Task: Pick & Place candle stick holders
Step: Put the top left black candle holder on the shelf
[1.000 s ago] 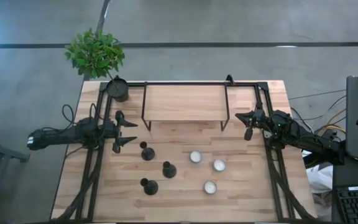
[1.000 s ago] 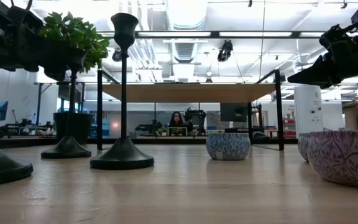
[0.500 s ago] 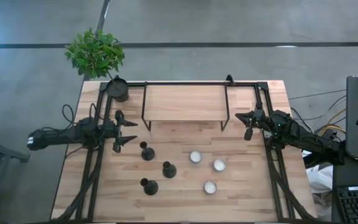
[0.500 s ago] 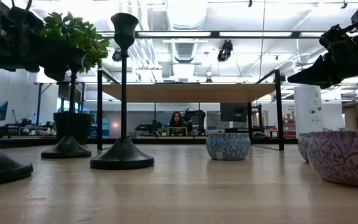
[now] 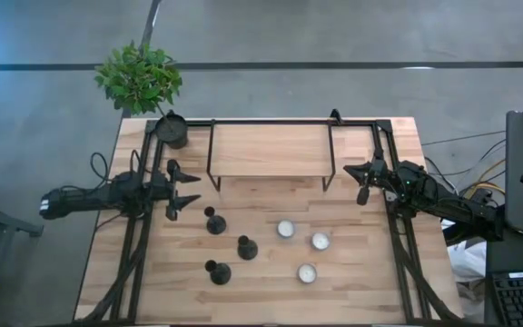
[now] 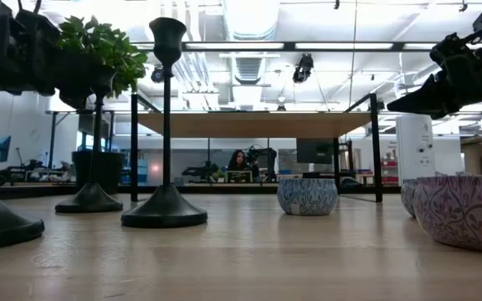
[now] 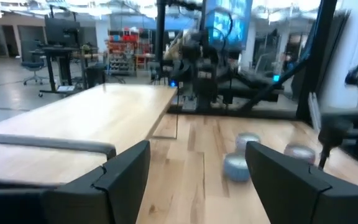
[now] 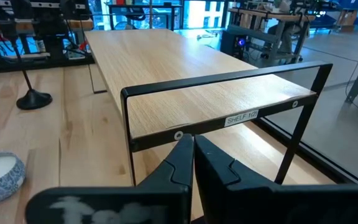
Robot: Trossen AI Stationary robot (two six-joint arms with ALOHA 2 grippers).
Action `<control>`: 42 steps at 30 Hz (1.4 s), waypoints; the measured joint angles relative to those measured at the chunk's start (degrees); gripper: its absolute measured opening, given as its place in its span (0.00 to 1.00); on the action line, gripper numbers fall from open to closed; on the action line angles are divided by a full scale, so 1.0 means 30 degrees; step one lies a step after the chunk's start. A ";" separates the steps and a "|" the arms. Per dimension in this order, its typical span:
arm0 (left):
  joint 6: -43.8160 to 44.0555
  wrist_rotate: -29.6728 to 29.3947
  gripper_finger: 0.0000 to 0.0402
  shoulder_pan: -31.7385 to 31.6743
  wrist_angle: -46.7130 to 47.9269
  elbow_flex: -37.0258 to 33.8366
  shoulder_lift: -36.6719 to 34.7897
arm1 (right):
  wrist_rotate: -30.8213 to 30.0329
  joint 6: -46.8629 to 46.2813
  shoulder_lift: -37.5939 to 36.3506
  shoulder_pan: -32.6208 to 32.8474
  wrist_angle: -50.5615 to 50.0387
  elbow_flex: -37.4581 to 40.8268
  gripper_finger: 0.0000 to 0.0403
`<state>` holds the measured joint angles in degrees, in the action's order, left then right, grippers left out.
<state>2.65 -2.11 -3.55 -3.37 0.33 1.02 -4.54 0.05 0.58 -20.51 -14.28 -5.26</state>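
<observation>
From my station I see a light wooden table [image 5: 271, 282] on a grey concrete floor [image 5: 334, 36] crossed by dark seams. A leafy plant [image 5: 139, 77] stands at its far left corner, and a wooden shelf [image 5: 271, 150] on black legs sits along the far edge. Beyond it, bright ceiling lights [image 6: 249, 17], desks, and a seated person [image 6: 239, 163].

left gripper [image 5: 185, 188] raised slightly toward shelf, fingers spread

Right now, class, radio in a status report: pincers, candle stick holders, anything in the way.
Left pincer open, empty, left of shelf. Right pincer shut, empty, by shelf's right end. Three candle stick holders untouched on table. Nothing in the way.
</observation>
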 joint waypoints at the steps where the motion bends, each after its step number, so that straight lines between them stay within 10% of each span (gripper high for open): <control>1: 0.0421 0.0000 0.67 0.0000 -0.0264 0.0059 0.0006 | 0.0000 0.0000 0.0001 -0.0001 0.0006 0.0000 0.02; 27: 0.4510 0.1275 0.44 0.0000 -0.1337 0.6342 0.0072 | 0.0000 0.0000 0.0001 0.0006 0.0000 0.0001 0.02; 42: 0.1699 0.4366 0.44 0.0007 1.6290 1.3398 0.6311 | 0.0000 0.0000 -0.0014 -0.0001 0.0000 0.0000 0.02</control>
<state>7.75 10.99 -3.53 45.50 40.52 19.96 -4.54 0.05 0.54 -20.51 -14.28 -5.26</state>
